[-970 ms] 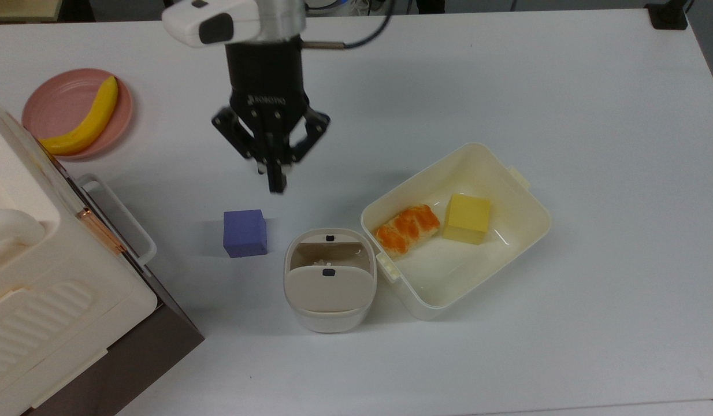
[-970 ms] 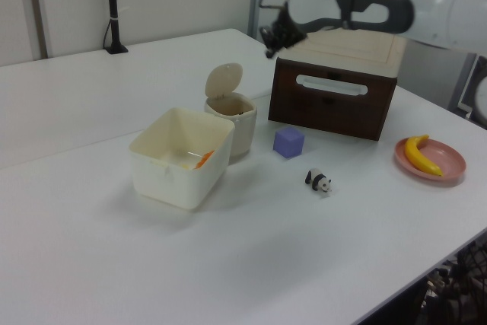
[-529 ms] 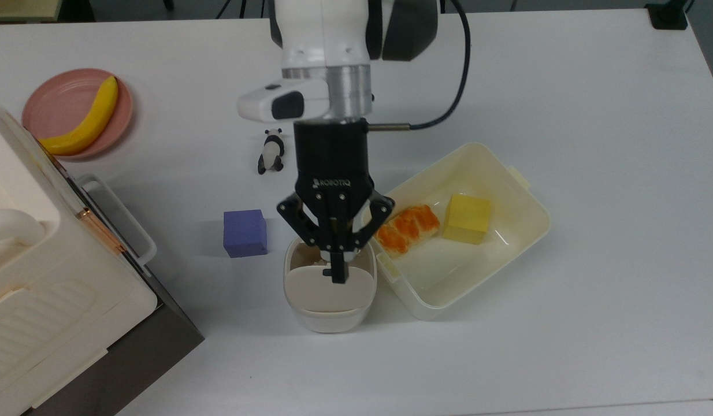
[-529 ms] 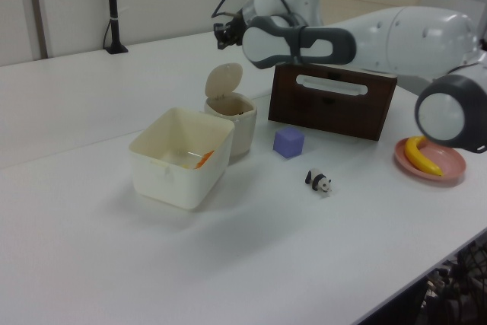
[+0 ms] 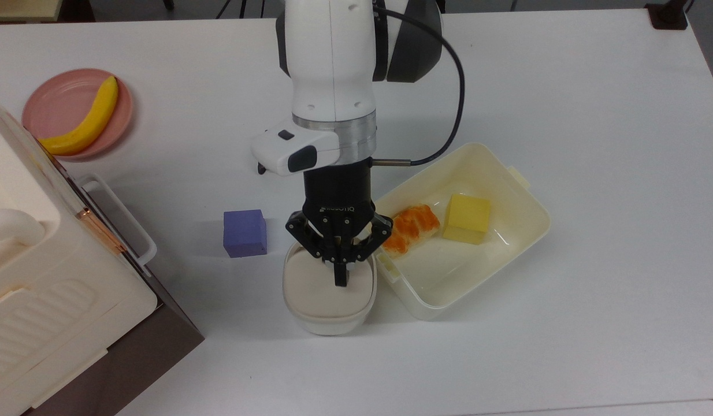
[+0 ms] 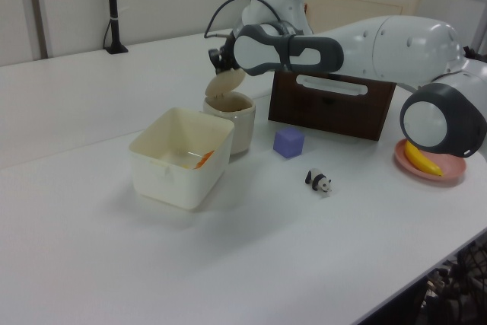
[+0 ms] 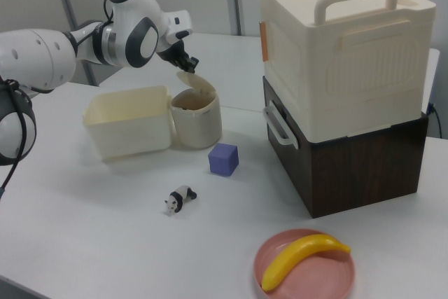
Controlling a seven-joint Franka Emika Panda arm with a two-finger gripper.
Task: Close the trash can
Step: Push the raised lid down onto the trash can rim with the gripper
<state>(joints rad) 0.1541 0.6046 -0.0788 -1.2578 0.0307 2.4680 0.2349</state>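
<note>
Nearest in the left view, on the white surface (image 6: 114, 264), we see the cream rectangular plastic food tub (image 6: 181, 156); touching its far side stands the small white rounded-square plastic trash can (image 6: 230, 122) with its beige-grey hinged lid (image 6: 225, 82) tilted partway over the opening. We judge the can light and rigid with a smooth, somewhat slippery lid that swings freely on its hinge, so it calls for a downward push on the lid's upper face near the free edge, not a grasp; too hard a shove could tip or slide the can. The black two-finger gripper (image 5: 340, 276) points down with its jaws drawn together, holding nothing, and the tips appear to rest on the lid. Farther off lie a purple cube (image 6: 289, 142) and a brown box with a white handle (image 6: 332, 97).
</note>
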